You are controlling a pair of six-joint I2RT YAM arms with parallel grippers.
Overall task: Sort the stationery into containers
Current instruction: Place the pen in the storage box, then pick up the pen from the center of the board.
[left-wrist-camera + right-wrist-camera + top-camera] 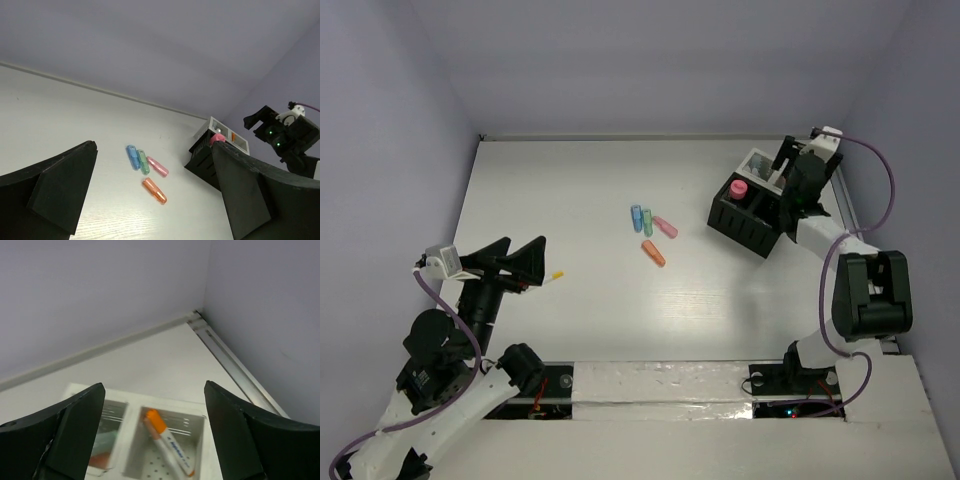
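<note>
Nearest us, the left gripper [523, 246] hangs above the table [570, 180] with its fingers spread wide and nothing between them. Just beside it lies a white pen [554, 276] with a yellow tip. Further out, near the middle of the table, the orange pen [653, 253] lies alone. Beyond it the blue pen [636, 217], green pen [647, 222] and pink pen [665, 227] lie in a row, the blue and green so close that we cannot tell whether they touch. We judge all of these to be light, stiff plastic with smooth round barrels. They should not crush or bend, but they could roll or squirt out of a grip that lands off centre. We would take each one across the barrel at mid-length, with the fingers square to its axis. The white and orange pens have room on both sides and look easiest. The blue and green pair leaves little room for a finger between them. Beyond the pens, to the right, the black box [748, 228] already holds a pink-capped piece [738, 188]. The white tray [207, 440] joins the box on its far side, with an orange-capped marker [165, 442] lying in one cell. The right gripper [155, 389] hovers over the tray, open and empty.
</note>
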